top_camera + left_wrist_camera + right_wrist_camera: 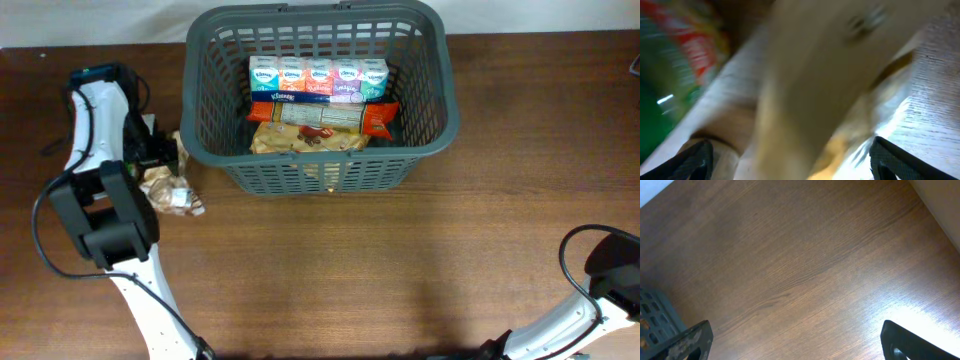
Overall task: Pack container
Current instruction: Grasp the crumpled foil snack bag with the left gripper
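Note:
The dark grey basket [440, 115] stands at the back middle of the table. It holds a row of tissue packs [318, 78], a long pasta packet [325, 115] and a tan snack bag [300, 142]. My left gripper [160, 150] is just left of the basket, low over a crinkly beige snack packet [172, 192] on the table. In the blurred left wrist view the packet [815, 100] fills the gap between the wide-apart fingers [790, 162]. My right gripper [797, 342] is open and empty over bare table; the basket's corner [652, 315] shows at the left.
The right arm [610, 270] is at the table's front right corner. A green and red blurred wrapper [675, 60] shows in the left wrist view. Wall runs along the table's back edge.

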